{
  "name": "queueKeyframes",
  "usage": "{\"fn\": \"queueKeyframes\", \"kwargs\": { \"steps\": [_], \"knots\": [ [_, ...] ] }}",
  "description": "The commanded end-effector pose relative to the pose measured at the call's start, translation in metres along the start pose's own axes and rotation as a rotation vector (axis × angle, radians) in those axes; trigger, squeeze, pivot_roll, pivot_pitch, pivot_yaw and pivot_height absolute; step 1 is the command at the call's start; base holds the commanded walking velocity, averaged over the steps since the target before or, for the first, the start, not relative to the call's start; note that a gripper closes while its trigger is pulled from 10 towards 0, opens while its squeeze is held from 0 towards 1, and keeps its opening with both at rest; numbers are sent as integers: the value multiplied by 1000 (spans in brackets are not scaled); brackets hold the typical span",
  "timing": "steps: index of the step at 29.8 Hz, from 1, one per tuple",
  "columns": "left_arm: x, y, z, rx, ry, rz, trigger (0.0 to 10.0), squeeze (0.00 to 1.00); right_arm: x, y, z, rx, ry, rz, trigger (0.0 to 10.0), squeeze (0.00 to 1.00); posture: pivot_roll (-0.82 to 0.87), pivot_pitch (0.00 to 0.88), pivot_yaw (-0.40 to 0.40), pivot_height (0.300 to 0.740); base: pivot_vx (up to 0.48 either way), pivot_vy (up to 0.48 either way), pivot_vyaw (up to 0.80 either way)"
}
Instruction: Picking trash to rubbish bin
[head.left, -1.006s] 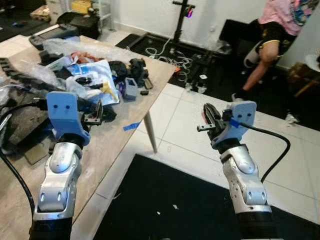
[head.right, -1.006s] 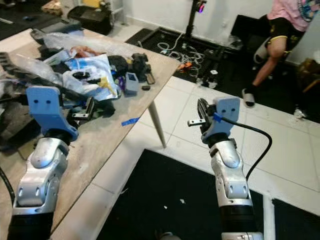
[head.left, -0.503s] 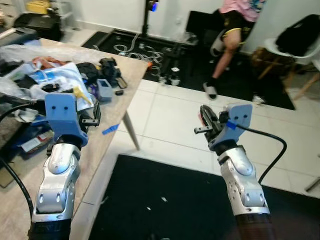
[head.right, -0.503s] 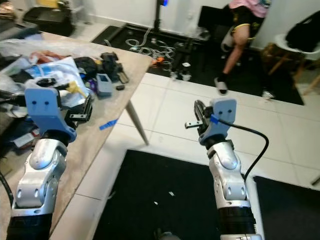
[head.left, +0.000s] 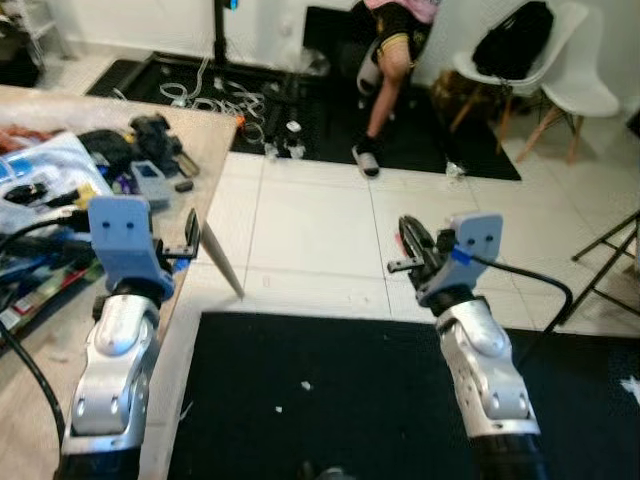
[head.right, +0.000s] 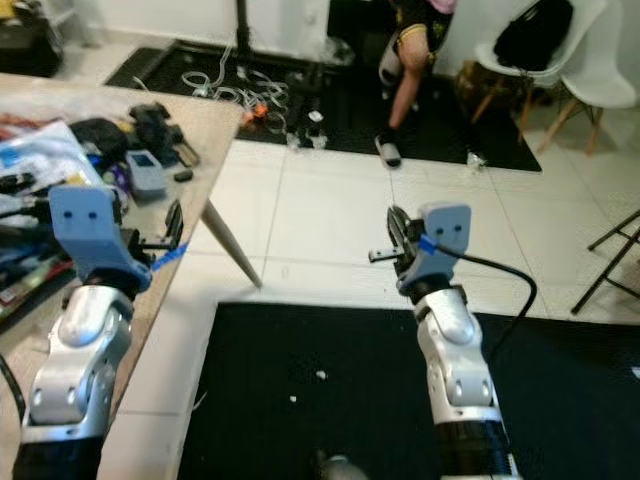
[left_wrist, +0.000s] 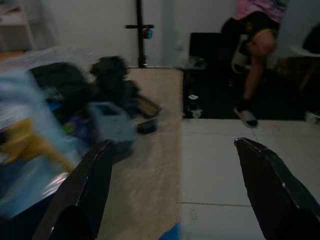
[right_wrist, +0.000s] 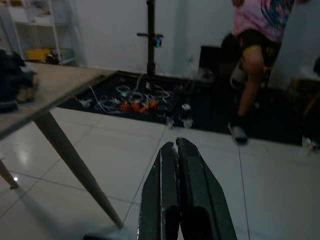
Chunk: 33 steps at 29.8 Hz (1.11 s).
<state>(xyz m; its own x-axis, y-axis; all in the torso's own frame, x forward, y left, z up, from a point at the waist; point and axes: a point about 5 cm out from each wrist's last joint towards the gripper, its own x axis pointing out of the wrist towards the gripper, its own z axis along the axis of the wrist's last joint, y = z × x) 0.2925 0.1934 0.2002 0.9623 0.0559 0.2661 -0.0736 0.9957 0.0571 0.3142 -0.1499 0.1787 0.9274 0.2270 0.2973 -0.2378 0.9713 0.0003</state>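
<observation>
**A:** Your right gripper (head.left: 408, 250) has its fingers pressed flat together, and the right wrist view shows nothing between them. It hangs over the white tiled floor (head.left: 310, 215), well apart from the table (head.right: 215, 120). Your left gripper (head.left: 190, 240) is spread wide, both fingers far apart in its wrist view, and it holds nothing. It sits just off the table's near edge, above the strip of blue tape (head.right: 170, 257).

**B:** So how far along am I?

**A:** Barely started, I'd judge. The trash, a blue plastic bag (head.right: 35, 150) among black odds and ends, lies on the table beside a small grey box (head.right: 147, 175). You have nothing in hand, and I can't make out a rubbish bin anywhere around the table. A person (head.left: 395, 40) sits beyond the table by a white chair (head.left: 530, 45), near the cables.
</observation>
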Motion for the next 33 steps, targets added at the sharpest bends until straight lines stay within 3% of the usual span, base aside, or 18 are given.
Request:
{"fn": "queueKeyframes", "kwargs": {
  "steps": [1, 9, 13, 19, 28, 33],
  "knots": [
    [-1, -3, 0, 23, -9, -22, 10000, 0, -2, -3, -1, -7, 0, -13, 10000, 0, 7, 144, -51, 740, 0, 0, -525],
    [0, -4, 0, 40, -9, -37, 10000, 0, -4, -4, -4, 0, 6, -21, 10000, 0, 28, 131, -34, 740, 0, 0, -523],
    [1, -13, 2, 44, -5, -95, 10000, 0, -9, -7, -9, 1, 10, -41, 10000, 0, 63, 125, 11, 740, 0, 0, -527],
    [2, -15, -2, 55, 4, -132, 10000, 0, -13, -6, -11, 7, 5, -73, 10000, 0, 68, 116, 53, 740, 0, 0, -523],
    [1, -15, -10, 70, 22, -160, 10000, 0, -21, -5, -14, -2, 14, -80, 10000, 0, 37, 115, 64, 740, 0, 0, -525],
    [-1, -25, -14, 63, 24, -197, 10000, 0, -25, -11, -12, -19, 16, -83, 10000, 0, 17, 119, 71, 740, 0, 0, -525]
  ]
}}
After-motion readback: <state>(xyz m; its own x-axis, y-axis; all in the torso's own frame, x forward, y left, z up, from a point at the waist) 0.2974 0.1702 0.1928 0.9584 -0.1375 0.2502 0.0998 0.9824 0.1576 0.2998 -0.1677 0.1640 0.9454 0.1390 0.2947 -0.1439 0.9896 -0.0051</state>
